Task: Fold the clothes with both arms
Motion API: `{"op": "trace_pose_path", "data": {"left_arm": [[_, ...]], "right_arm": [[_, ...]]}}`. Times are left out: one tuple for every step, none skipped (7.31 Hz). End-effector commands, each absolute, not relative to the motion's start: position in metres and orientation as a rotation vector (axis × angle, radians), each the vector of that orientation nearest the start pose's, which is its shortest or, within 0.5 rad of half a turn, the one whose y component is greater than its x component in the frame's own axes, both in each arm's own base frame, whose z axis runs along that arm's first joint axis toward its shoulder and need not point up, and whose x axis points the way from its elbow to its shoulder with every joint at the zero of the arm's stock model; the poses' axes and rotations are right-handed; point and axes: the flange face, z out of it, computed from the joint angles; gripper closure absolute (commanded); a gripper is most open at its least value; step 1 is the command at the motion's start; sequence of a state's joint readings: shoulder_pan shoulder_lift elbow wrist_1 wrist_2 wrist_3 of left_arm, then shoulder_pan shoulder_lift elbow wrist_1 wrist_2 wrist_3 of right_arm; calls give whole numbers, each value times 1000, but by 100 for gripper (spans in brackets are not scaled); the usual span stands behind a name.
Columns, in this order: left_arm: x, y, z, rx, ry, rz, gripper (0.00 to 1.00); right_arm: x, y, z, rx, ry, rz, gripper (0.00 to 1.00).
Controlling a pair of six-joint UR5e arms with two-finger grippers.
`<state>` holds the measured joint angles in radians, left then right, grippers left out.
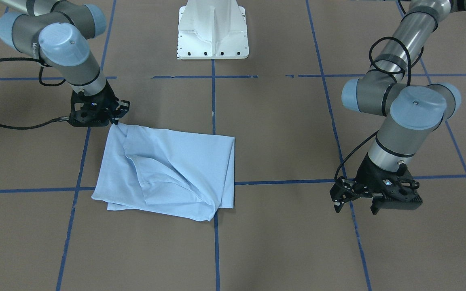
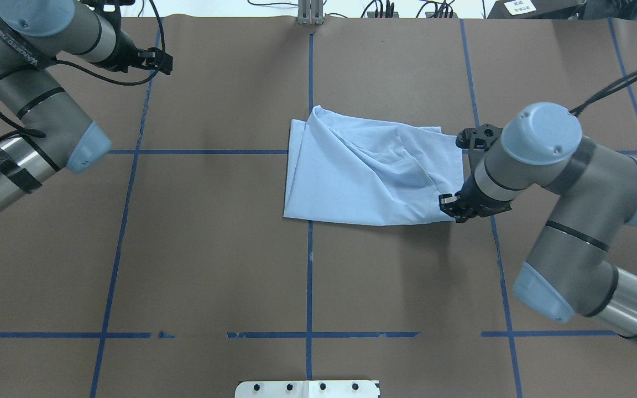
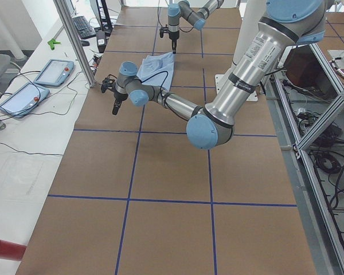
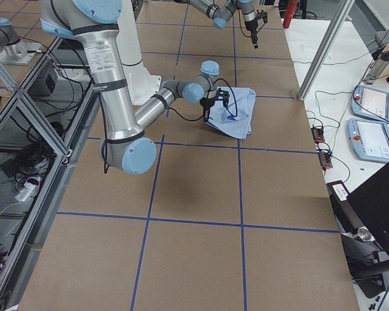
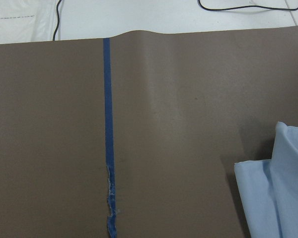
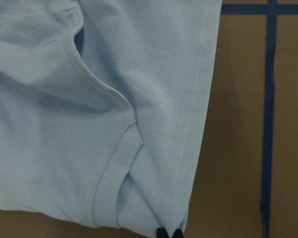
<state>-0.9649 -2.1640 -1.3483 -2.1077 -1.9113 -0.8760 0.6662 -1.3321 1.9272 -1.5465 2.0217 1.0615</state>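
Observation:
The light blue T-shirt (image 1: 176,161) (image 2: 363,177) lies folded and wrinkled on the brown table, right of its centre line in the overhead view. My right gripper (image 2: 451,209) (image 1: 113,121) is low at the shirt's near right corner. The right wrist view shows its fingertips (image 6: 169,233) shut on that hemmed corner, with the sleeve seam of the T-shirt (image 6: 89,124) above them. My left gripper (image 1: 356,207) (image 2: 162,59) hovers open and empty over bare table far left of the cloth. In the left wrist view only an edge of the T-shirt (image 5: 278,188) shows.
Blue tape lines (image 2: 309,249) divide the brown table into squares. The white pedestal base (image 1: 212,36) stands at the robot's side. Past the table's far edge are tablets (image 3: 54,71), cables and an aluminium post (image 3: 74,40).

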Motion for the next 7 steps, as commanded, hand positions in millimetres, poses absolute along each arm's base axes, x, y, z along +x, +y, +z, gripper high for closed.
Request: {"op": "trace_pose_path", "data": {"left_arm": [[337,-663,345,457,847,-94,0],[337,-662,344,458,848,-93,0],[336,-661,342,464,850,-92,0],[336,-660,338,470,856,-91,0],[334,-658,332,480,862,-89,0],[334,-658,333,478,860,-89,0],[334,-659,332,481,860,-88,0]], "right_arm": [[-370,-397,388,-29,-725,4,1],[-377,-397,381,-18,-734,-6,0],[-382,-403,369,52,-757,-7,0],[-403,-422,347,107,-787,-2,0],[-431,-451,313,169,-795,17,0],[-448,-473,302,216,-769,37,0],[-450,-497,296,257,-766,57,0]]}}
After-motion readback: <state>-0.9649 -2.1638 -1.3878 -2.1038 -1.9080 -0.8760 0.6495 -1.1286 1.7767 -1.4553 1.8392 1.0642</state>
